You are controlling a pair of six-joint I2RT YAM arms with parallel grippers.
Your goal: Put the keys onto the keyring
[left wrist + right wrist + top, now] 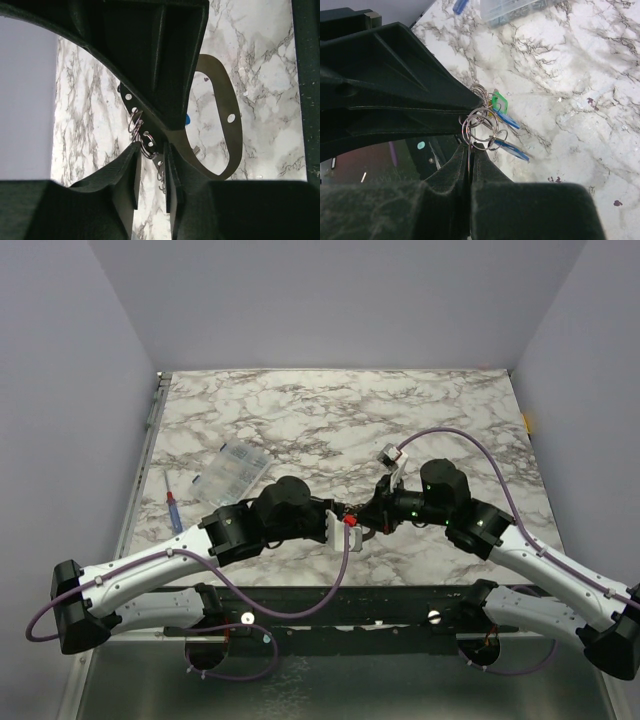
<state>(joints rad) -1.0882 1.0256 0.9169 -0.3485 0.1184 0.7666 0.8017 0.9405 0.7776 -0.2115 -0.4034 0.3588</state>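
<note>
Hanging between two claws that met tip to tip over the marble table [300,410], the keyring [479,126] showed as a small bunch of pale grey wire loops, coiled over one another. Its long axis ran from one claw's tips to the other's. The keys [506,120] lay just beyond the loops, on the far side from the left claw. One green plastic head sat uppermost with two blue ones below, their blades pointing away from the fingertips and slightly down toward the table. They appeared to hang from the loops, though whether each was fully threaded could not be told.

The right claw's two fingers were pressed together with a strand of the wire pinched between them, so the keyring sat right at its tips. The left claw [151,150] came in from the opposite side, its jaws part-way apart with loops standing in the gap. Whether its pads truly squeezed the wire could not be told.

Both claws were at the ring, neither clearly nearer. By my judgement the coming move turned on the keys dangling off the left claw's far side, within reach of either.

Well out past the left claw's outer side lay a clear compartment box [232,468] and a blue and red pen-like tool [173,510]
</note>
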